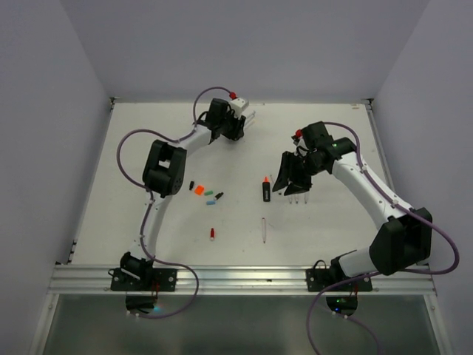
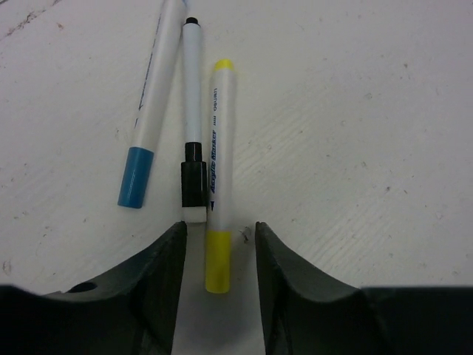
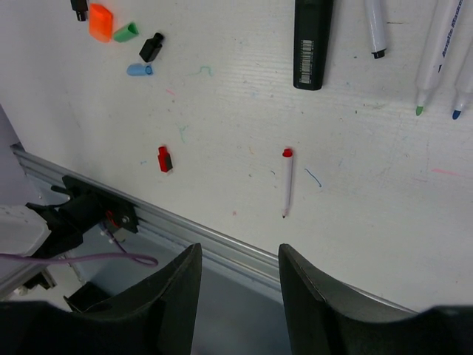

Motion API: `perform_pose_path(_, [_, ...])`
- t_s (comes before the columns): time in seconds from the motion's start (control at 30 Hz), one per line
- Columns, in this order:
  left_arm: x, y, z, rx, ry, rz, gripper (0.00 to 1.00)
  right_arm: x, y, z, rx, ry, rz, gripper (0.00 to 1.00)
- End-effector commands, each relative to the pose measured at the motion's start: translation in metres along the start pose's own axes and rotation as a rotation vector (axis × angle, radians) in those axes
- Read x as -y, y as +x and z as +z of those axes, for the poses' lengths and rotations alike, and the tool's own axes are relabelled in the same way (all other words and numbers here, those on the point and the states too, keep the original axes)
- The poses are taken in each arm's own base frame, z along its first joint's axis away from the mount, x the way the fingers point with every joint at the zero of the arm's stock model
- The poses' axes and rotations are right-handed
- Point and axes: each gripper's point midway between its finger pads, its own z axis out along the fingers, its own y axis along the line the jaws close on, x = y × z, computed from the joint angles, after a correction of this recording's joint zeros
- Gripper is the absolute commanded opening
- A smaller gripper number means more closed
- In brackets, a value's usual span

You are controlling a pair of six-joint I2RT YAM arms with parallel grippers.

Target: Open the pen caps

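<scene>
- Left gripper (image 2: 219, 228): jaws partly open and low to the table, standing either side of the yellow cap (image 2: 217, 262). A gap shows on both sides, so nothing is gripped.
- Yellow pen (image 2: 221, 133): lies flat on the table (image 2: 355, 148), close against a black-ended pen (image 2: 193, 111). A blue-ended pen (image 2: 140, 148) lies just beside.
- Handling, as judged: the cap is light, hard, smooth and probably slippery, and is press-fitted. Pinch it across its middle, brace the stiff, thin barrel, and pull along the axis.
- Right gripper (image 3: 239, 251): jaws apart, empty, apart from this group.
</scene>
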Motion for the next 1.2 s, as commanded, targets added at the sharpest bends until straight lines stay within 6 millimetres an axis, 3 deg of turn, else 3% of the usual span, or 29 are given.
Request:
perform_pose_path(0.0, [-0.008,0.024,0.006,-0.055,-0.046,-0.012,0.40,-0.007,-0.005,-0.012,0.041,-0.033,-0.033,0.49])
perform_pose_path(0.1, [-0.007,0.036,0.007,-0.090,-0.052,-0.031,0.27,-0.008,-0.007,-0.014,0.050,-0.034,-0.038,0.49])
perform_pose_path(0.27, [-0.005,0.050,0.008,-0.139,-0.069,-0.041,0.17,-0.008,-0.009,-0.014,0.051,-0.035,-0.040,0.49])
perform_pose_path(0.4, [0.014,0.054,0.007,-0.152,-0.009,-0.032,0.00,-0.007,-0.008,-0.014,0.047,-0.035,-0.044,0.49])
perform_pose_path(0.6, [0.051,0.032,-0.012,-0.101,0.098,-0.012,0.00,-0.009,-0.009,-0.013,0.062,-0.053,-0.041,0.49])
perform_pose_path(0.9, [0.114,0.009,-0.078,-0.058,0.268,-0.113,0.00,-0.021,-0.016,-0.014,0.095,-0.112,-0.028,0.50])
perform_pose_path(0.97, [0.135,-0.013,-0.113,-0.001,0.300,-0.149,0.00,-0.025,-0.020,-0.014,0.108,-0.127,-0.020,0.52])
perform_pose_path(1.0, [0.141,0.005,-0.113,-0.043,0.316,-0.190,0.00,-0.027,-0.021,-0.014,0.111,-0.134,-0.017,0.52])
perform_pose_path(1.03, [0.149,-0.015,-0.131,0.013,0.336,-0.192,0.00,-0.028,-0.022,-0.013,0.113,-0.141,-0.014,0.53])
perform_pose_path(1.07, [0.159,-0.003,-0.139,-0.012,0.362,-0.221,0.00,-0.030,-0.023,-0.013,0.116,-0.149,-0.002,0.54])
perform_pose_path(1.1, [0.165,-0.005,-0.149,-0.005,0.375,-0.237,0.00,-0.034,-0.027,-0.012,0.126,-0.167,-0.004,0.54])
perform_pose_path(1.13, [0.174,-0.026,-0.167,0.053,0.395,-0.251,0.00,-0.034,-0.026,-0.009,0.119,-0.177,0.004,0.54])
perform_pose_path(1.17, [0.182,-0.026,-0.177,0.055,0.412,-0.261,0.00,-0.038,-0.029,-0.007,0.122,-0.193,0.012,0.54])
